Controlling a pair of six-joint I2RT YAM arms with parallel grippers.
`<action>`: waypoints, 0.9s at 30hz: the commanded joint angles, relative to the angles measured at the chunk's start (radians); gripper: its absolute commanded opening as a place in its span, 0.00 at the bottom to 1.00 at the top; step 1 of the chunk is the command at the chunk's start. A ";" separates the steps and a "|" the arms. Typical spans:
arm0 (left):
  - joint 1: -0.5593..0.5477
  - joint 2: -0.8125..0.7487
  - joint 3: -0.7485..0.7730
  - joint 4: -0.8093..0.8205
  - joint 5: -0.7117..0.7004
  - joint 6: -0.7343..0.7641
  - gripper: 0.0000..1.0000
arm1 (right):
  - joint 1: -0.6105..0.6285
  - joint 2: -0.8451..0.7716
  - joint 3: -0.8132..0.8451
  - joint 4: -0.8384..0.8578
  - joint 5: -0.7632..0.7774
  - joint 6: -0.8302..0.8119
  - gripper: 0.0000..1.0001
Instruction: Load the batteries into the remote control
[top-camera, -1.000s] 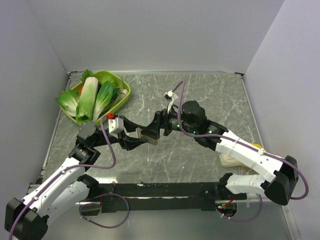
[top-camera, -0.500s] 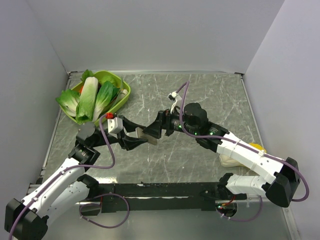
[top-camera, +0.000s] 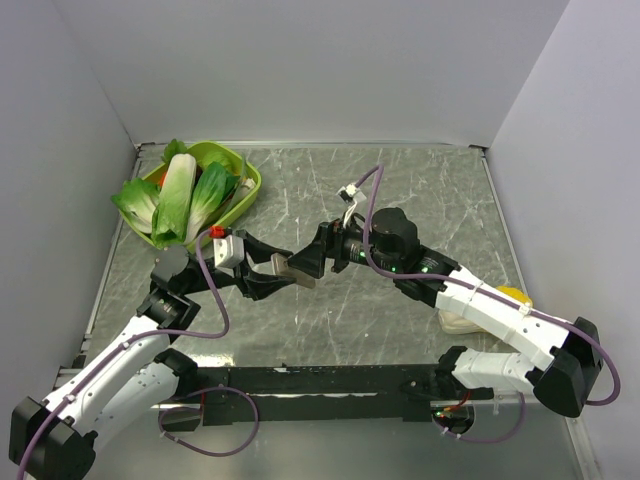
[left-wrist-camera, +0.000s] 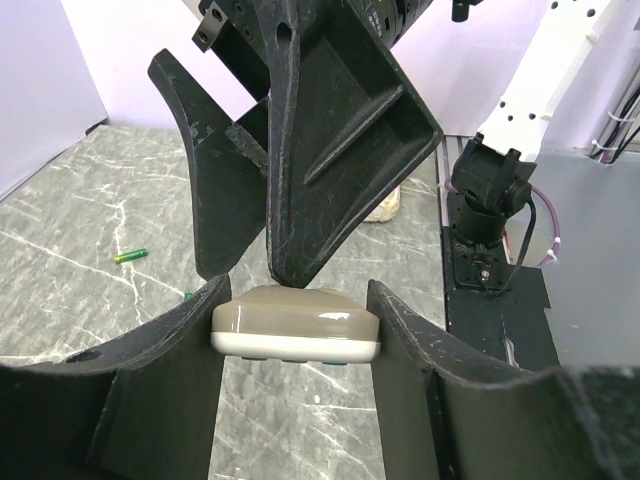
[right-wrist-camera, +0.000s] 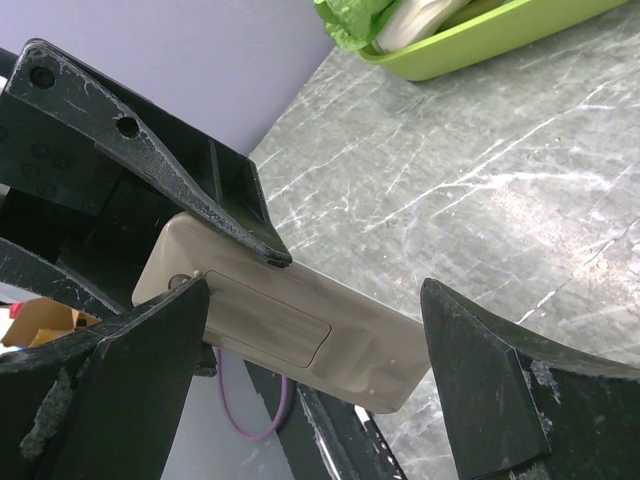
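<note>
The left fingers (left-wrist-camera: 170, 350) clamp the remote control (left-wrist-camera: 296, 333) between them, grey back up, steadying it. The right fingers (left-wrist-camera: 340, 120), spread wide, set one tip on that back, probably to slide the cover. Beyond them, a battery (left-wrist-camera: 130, 255) lies on the counter (left-wrist-camera: 60, 200).

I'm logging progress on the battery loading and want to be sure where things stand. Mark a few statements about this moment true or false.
1. The left hand grips the remote control. True.
2. The right hand is shut on the remote control. False: its jaws stand open, one on either side of the remote's free end.
3. A green battery lies on the table. True.
4. The tray holds batteries. False: it holds leafy vegetables.
</note>
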 joint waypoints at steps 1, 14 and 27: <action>-0.004 -0.011 0.026 0.071 0.022 0.000 0.01 | -0.007 -0.027 -0.011 0.041 -0.003 -0.011 0.93; -0.004 0.003 0.032 0.059 0.031 0.009 0.01 | -0.005 -0.050 -0.024 0.116 -0.007 -0.013 0.94; -0.004 0.003 0.031 0.067 0.029 0.002 0.01 | 0.003 -0.013 -0.008 0.106 -0.061 -0.025 0.94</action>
